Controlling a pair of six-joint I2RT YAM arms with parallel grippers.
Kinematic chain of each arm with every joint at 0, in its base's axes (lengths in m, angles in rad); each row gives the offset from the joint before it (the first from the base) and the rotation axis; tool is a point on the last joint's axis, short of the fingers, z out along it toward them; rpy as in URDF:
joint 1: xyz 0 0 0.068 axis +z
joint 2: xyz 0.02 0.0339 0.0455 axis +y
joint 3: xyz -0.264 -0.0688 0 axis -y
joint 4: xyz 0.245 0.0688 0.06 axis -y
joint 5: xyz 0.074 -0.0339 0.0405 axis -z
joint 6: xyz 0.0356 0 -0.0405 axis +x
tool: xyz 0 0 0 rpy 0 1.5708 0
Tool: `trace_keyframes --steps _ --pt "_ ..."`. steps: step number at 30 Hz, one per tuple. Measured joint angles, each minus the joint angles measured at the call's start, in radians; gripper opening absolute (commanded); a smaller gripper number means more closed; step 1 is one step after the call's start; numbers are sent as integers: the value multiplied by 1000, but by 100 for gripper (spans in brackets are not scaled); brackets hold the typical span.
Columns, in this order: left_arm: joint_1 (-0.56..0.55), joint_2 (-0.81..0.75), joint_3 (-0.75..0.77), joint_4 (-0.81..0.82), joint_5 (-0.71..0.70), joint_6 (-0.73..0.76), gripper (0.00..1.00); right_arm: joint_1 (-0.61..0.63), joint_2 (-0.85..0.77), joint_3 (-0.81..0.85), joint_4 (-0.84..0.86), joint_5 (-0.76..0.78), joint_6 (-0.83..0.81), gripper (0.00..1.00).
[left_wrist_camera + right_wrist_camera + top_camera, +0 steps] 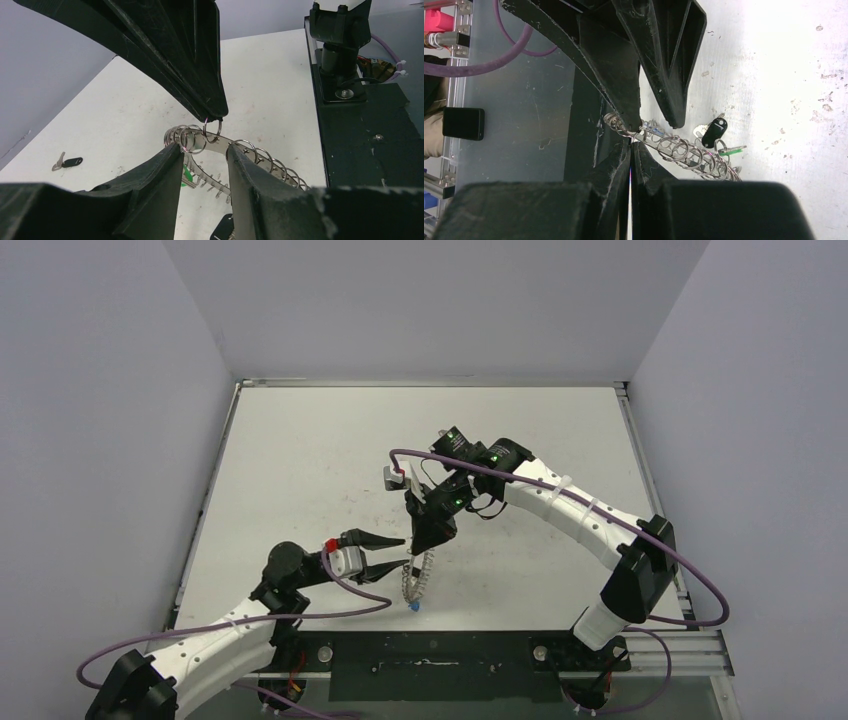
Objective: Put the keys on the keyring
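Note:
The keyring (417,578) hangs edge-on from my right gripper (428,545), which points down and is shut on one small loop of its rim (630,139). The ring's looped band shows in the left wrist view (260,154) and the right wrist view (684,150). My left gripper (398,553) is open, with its fingertips either side of the band (203,148). One black-headed key (70,162) lies loose on the table to the right. Another black-headed key (715,131) sits by the ring, its head also showing low in the left wrist view (222,230).
A green-headed key (735,148) lies against the ring, also visible in the left wrist view (187,175). A blue-headed key (413,608) lies just below the ring. The black base plate (360,130) and the right arm's base (610,615) run along the near table edge.

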Motion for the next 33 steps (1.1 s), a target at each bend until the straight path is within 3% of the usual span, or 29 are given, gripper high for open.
trace_keyframes --steps 16,25,33 --pt "-26 42 20 60 19 -14 19 5 0 0 -1 0 -3 0" --pt "-34 81 33 72 17 -16 0 11 0 0 -17 1 -3 0" --pt "-38 64 35 53 1 -11 0 11 0 2 -18 2 -3 0"
